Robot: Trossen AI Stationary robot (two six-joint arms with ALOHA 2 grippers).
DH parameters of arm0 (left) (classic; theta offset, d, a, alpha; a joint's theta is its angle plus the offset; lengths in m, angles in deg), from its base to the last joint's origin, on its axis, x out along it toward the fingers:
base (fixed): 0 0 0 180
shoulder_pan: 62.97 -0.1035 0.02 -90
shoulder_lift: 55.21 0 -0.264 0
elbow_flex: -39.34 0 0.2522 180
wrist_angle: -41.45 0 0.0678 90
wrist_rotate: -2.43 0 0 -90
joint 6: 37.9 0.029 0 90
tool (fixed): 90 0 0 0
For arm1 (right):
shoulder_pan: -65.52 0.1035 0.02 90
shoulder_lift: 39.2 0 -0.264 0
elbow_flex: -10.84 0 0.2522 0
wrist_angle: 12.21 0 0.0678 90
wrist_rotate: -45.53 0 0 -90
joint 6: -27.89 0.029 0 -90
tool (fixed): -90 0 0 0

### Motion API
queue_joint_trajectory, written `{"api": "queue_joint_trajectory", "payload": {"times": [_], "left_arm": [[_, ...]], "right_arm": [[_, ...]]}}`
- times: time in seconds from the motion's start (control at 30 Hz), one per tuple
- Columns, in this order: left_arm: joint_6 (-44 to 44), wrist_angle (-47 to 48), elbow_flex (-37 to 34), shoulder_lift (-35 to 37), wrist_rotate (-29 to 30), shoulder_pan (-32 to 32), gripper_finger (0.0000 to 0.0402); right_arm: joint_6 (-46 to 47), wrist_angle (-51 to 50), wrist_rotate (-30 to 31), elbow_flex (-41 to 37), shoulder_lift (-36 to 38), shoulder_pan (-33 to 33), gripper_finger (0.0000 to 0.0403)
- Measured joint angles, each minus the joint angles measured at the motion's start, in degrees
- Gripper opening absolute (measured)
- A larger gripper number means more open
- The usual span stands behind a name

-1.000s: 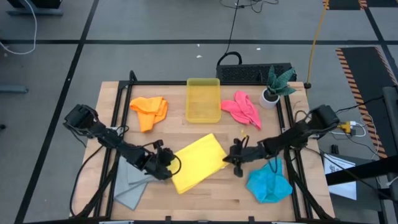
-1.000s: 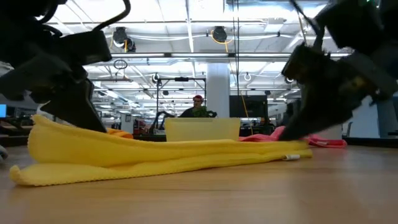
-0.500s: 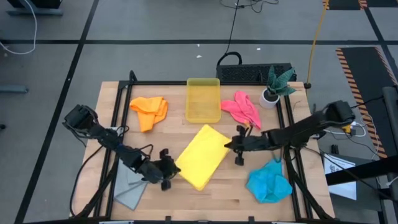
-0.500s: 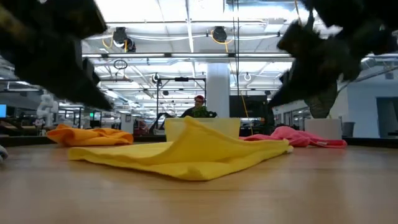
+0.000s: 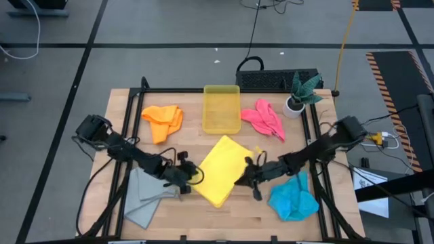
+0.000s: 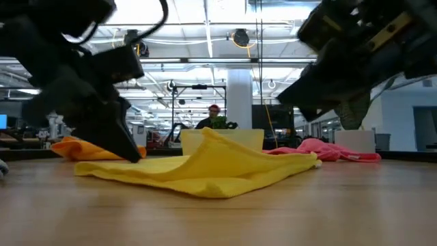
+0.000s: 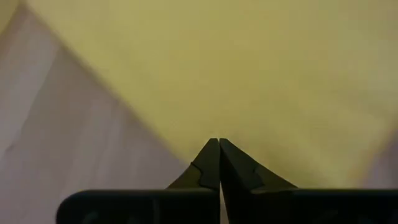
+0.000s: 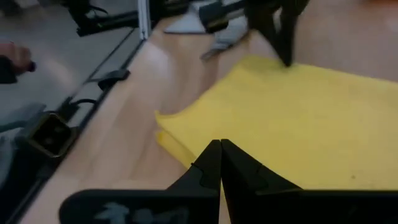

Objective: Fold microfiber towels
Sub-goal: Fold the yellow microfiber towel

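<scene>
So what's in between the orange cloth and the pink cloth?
The see-through yellow bin sits between the orange towel and the pink towel; the high view shows it best.

No text, label, brand, number or sign can be read in any of the views. The only marking is the orange-and-black hazard striping (image 5: 392,83) on the floor to the right of the table, and it carries no words.
</scene>
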Motion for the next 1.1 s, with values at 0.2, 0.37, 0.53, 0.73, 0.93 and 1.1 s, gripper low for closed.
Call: {"api": "queue_joint_trajectory", "payload": {"times": [0.2,0.37,0.53,0.73,0.93,1.1], "left_arm": [[-3.3,2.8,0.1,0.0,-3.7,-1.3,0.0017],[-11.1,2.7,0.1,0.1,-5.8,4.2,0.0003],[-16.2,-6.4,0.0,-0.6,-0.5,12.5,0.0013],[-7.7,-18.5,0.8,-1.0,8.7,16.0,0.0003],[-1.9,-19.5,1.6,-1.7,8.0,8.6,0.0005],[2.2,-20.4,2.1,-5.1,3.0,0.3,0.0009]], "right_arm": [[0.9,-12.0,-2.2,10.3,-9.6,-1.3,0.0],[2.0,-28.4,-2.7,12.5,-7.5,-1.5,0.0],[1.0,-40.3,0.2,10.6,-0.1,-1.5,0.0],[-1.9,-33.7,5.7,8.4,8.9,-0.6,0.0],[-3.4,-21.8,0.1,4.8,7.4,1.9,0.0],[-0.1,-19.3,0.1,2.3,2.8,3.5,0.0]]}}
